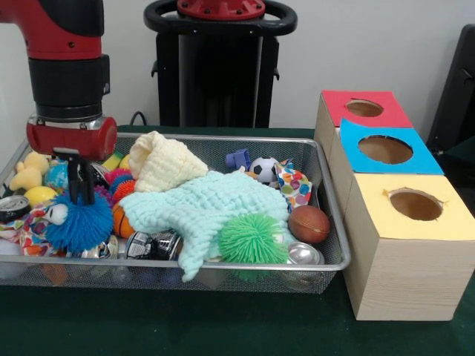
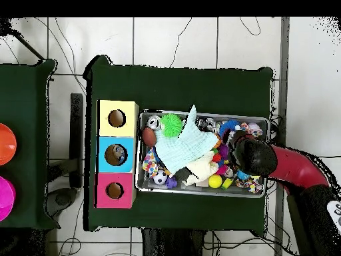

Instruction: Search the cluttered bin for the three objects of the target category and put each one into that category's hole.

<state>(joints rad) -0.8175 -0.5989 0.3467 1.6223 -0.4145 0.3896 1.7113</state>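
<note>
The wire mesh bin (image 1: 223,265) is full of toys and cloths; it also shows in the overhead view (image 2: 203,113). My gripper (image 1: 80,194) hangs over the bin's left end in the front view, its dark fingers close together. The tips touch the top of a blue spiky ball (image 1: 78,226), which rests in the bin. The red-topped box's hole (image 1: 364,108) is the farthest of three boxes right of the bin; it also shows in the overhead view (image 2: 114,191). In the overhead view the arm's wrist (image 2: 254,155) hides the gripper.
Blue-topped hole (image 1: 385,149) and yellow-topped hole (image 1: 415,204) sit nearer the camera. In the bin lie a mint knitted cloth (image 1: 208,208), cream cloth (image 1: 163,163), green spiky ball (image 1: 252,239), brown ball (image 1: 309,224), soccer ball (image 1: 263,169) and metal cans (image 1: 152,245).
</note>
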